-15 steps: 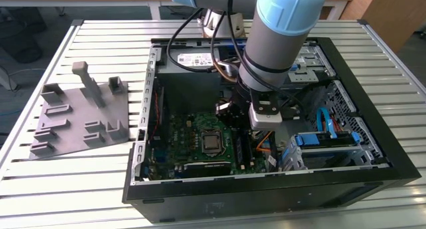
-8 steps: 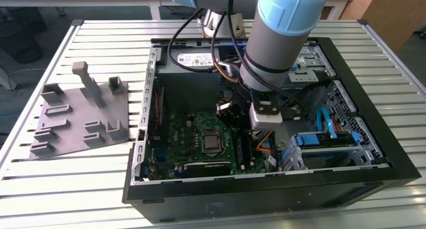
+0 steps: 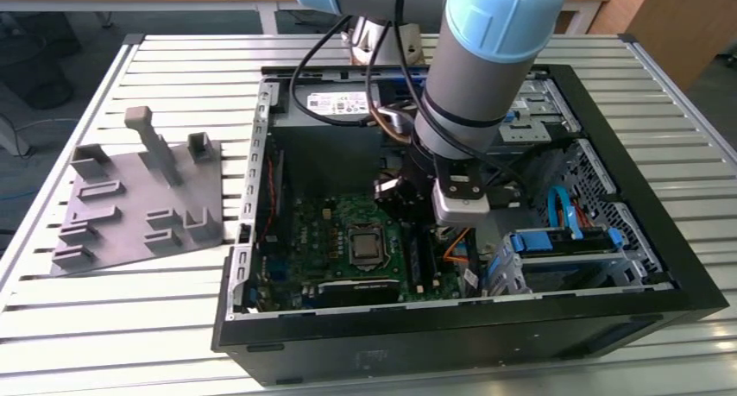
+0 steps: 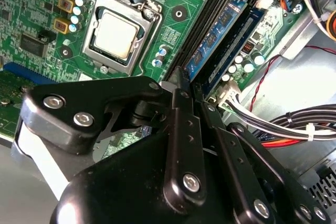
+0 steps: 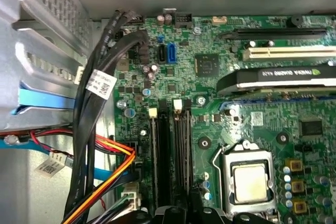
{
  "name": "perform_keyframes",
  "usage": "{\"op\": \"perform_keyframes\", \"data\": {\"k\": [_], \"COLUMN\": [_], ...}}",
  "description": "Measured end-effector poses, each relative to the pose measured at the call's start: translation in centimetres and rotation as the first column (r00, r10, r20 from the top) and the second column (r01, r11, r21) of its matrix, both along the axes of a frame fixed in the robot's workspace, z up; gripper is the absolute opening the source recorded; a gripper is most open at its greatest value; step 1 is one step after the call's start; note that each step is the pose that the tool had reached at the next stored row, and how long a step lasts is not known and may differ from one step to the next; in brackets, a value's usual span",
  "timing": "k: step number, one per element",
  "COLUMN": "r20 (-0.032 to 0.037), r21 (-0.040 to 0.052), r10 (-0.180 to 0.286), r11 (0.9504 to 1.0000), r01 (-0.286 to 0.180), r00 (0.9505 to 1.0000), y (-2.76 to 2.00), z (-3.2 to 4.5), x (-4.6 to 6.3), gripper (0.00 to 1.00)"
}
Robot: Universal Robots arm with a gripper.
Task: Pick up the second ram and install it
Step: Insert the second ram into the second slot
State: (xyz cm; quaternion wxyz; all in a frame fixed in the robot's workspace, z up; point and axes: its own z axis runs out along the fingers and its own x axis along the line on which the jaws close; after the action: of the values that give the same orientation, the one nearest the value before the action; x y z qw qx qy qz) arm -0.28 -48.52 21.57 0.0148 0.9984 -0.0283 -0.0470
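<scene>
Right now the black two-fingered pincer (image 4: 182, 80) is clenched, no gap showing between its fingers, and its tip meets the near end of the second ram (image 4: 218, 35), a thin blue-green circuit-board stick that runs straight away from the tip along the long black memory slots (image 4: 202, 30); whether the tip pinches the stick or only bears on it I cannot tell. My judgement is that any push should go square into the green motherboard (image 4: 173, 30), with the stick kept upright in its slot, clear of the bundled black cables (image 4: 294, 119) just beside the pincer.
</scene>
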Motion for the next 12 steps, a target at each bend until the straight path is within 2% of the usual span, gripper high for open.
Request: {"op": "perform_keyframes", "data": {"k": [6,12], "r20": [0.0000,0.0000], "r21": [-0.0002,-0.0001], "r10": [0.007,0.006], "r11": [1.0000,1.0000], "r01": [-0.007,-0.006], "r00": [1.0000,1.0000], "y": [0.05,0.41], "z": [-0.18,-0.40], "x": [-0.01,-0.01], "gripper": [0.14,0.14]}}
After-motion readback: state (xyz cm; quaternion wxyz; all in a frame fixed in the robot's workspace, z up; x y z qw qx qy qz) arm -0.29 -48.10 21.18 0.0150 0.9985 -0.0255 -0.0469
